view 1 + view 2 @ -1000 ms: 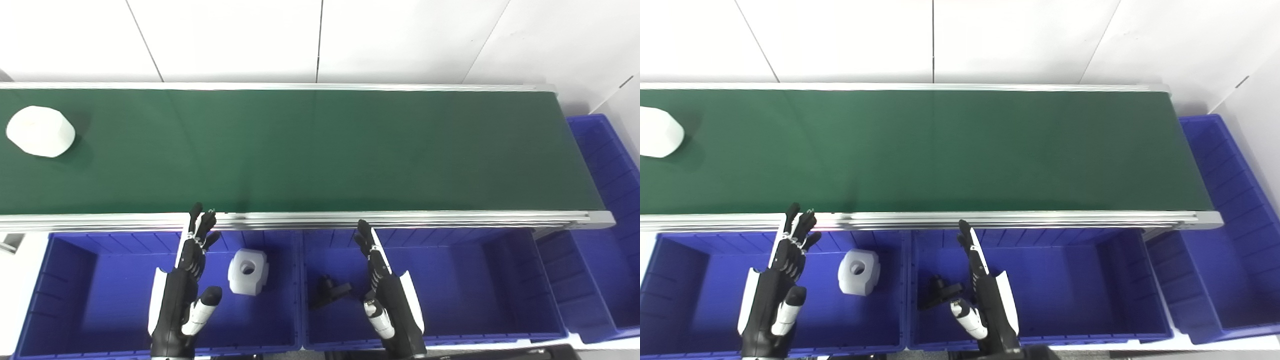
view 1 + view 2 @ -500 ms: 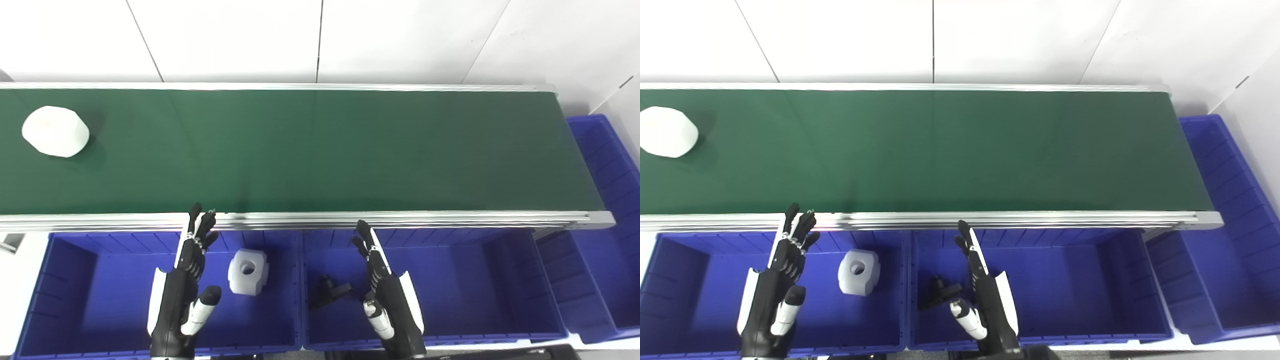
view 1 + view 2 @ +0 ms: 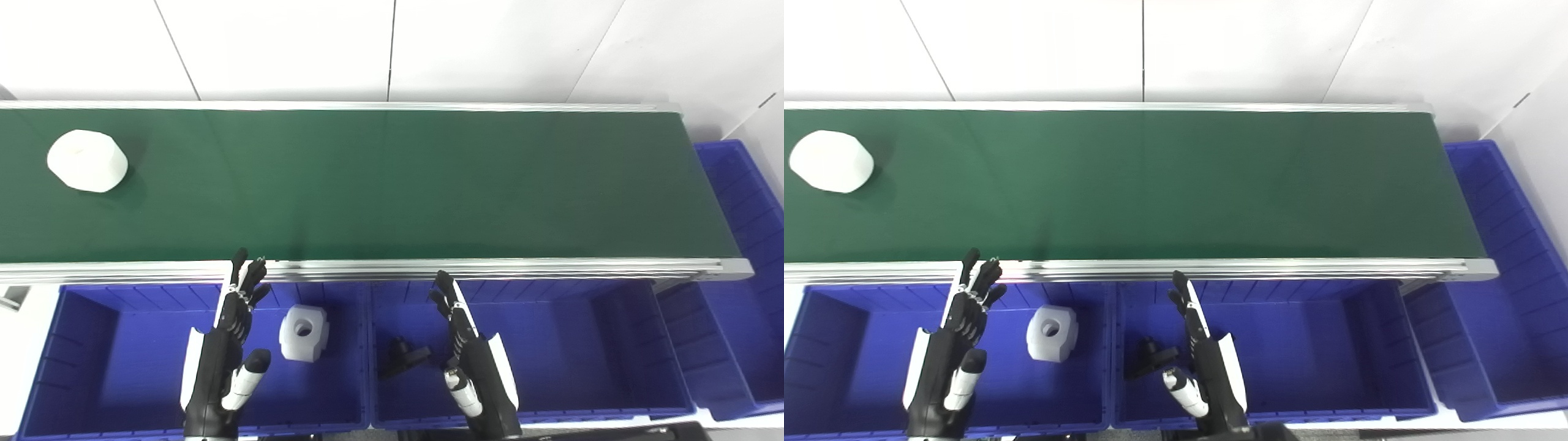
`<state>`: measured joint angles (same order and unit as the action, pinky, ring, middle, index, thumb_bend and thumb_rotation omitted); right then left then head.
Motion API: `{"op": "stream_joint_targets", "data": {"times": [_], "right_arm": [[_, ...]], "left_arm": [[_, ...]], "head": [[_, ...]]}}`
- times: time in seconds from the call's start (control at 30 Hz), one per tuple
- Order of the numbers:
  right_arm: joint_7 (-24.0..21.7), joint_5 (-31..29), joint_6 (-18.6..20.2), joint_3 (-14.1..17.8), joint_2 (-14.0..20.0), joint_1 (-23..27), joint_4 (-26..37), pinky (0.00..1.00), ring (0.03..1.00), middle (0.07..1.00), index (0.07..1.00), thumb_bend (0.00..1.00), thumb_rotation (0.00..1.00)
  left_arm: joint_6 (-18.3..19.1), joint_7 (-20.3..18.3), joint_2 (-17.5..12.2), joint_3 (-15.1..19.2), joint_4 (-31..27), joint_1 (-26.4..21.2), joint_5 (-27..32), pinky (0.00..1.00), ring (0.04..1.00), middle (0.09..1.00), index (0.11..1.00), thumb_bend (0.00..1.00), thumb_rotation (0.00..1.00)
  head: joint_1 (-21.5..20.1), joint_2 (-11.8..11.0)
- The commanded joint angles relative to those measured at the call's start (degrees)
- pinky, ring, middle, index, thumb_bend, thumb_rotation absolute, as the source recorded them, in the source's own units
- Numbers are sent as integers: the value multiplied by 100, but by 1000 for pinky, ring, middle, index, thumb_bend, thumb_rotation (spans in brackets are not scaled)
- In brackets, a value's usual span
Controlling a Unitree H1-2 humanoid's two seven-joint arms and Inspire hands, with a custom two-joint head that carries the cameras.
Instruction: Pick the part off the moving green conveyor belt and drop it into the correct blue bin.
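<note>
Left robot hand (image 3: 229, 343) and right robot hand (image 3: 471, 355) empty, fingers spread, hovering over long blue plastic bins (image 3: 92, 343). Chunky white plastic part (image 3: 87, 161) on green conveyor belt (image 3: 392, 184), far left, well apart from both. Advice: wait until part nears left hand, reach ahead of it, grasp across flats.

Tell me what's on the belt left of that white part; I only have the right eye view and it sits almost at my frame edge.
Observer: The left eye view shows a further stretch of green belt left of the white part, and no second part shows on it.
Operator: And lower down on that side?
Observer: Beyond the left blue bin's outer wall there is a white surface, with a small grey bracket cut off by the frame edge.
</note>
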<state>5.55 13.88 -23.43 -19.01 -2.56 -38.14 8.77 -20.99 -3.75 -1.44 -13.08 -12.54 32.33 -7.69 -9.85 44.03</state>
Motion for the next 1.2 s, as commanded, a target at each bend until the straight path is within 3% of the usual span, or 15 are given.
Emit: {"op": "stream_joint_targets", "data": {"times": [0.0,0.17,0.33,0.53,0.57,0.6,0.63,0.67,0.8,1.17], "right_arm": [[-20,-17,-77,-31,-53,-65,161,991,964,985,991,914,1000],[-37,-47,-68,-10,-28,-48,136,989,962,986,991,920,1000],[-81,-155,-100,40,48,-9,61,995,969,993,995,949,1000],[-93,-241,-191,122,141,50,-135,999,978,998,1000,951,1000],[-99,-280,-219,134,159,67,-198,998,978,999,1000,957,1000],[-105,-309,-241,143,172,79,-242,1000,977,1000,1000,963,1000],[-103,-333,-269,160,192,101,-307,1000,976,1000,1000,967,1000],[-101,-348,-288,172,205,117,-350,1000,975,1000,1000,971,1000],[-84,-490,-346,217,322,241,-575,1000,972,999,1000,967,1000],[-330,-1151,-342,229,491,377,-734,1000,1000,1000,1000,919,1000]], "left_arm": [[-41,-35,-44,-43,-184,35,-12,902,945,948,1000,825,906],[-220,-10,-26,-49,-27,-2,2,886,938,943,996,794,888],[-148,69,59,-75,11,23,-286,844,919,931,986,820,896],[-315,98,93,-135,290,-26,-300,822,906,919,961,827,864],[-375,136,116,-140,382,-45,-334,822,906,919,958,835,857],[-421,167,132,-143,447,-58,-363,806,897,910,946,855,858],[-465,225,168,-149,524,-73,-441,793,889,904,938,861,860],[-496,268,191,-155,576,-84,-495,778,881,898,932,861,862],[-579,487,236,-266,899,-205,-583,735,865,884,915,860,853],[-592,988,-4,-733,1302,-455,-531,708,840,863,873,829,844]], "head": [[44,-11],[120,-74],[454,-223],[785,-554],[909,-719],[909,-719],[1050,-905],[1050,-905],[1468,-1315],[1992,-1645]]}}
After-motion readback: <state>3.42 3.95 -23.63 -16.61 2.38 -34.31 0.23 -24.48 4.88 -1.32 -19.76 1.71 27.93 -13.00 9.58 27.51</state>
